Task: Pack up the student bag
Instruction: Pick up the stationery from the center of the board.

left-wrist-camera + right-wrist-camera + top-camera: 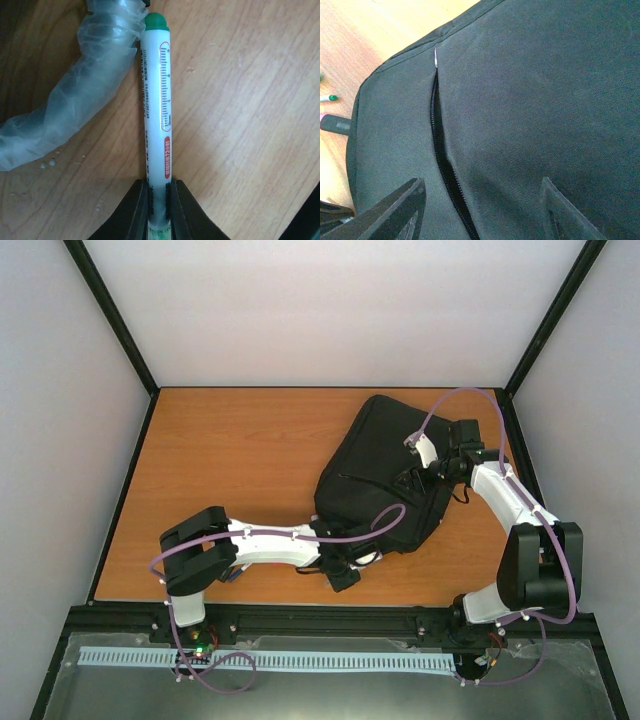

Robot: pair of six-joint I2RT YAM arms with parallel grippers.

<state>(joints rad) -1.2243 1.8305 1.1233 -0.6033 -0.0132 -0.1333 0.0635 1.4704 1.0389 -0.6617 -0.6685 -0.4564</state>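
An orange-brown wood-grain table (230, 460) is closed in at the back and on both sides by plain pale walls (340, 310), which meet at slanting black frame posts (110, 315). A black rail (330, 620) runs along its near edge. In front of that, a white slotted strip (300, 661) lies across a grey sheet (330, 698), under soft, even light.
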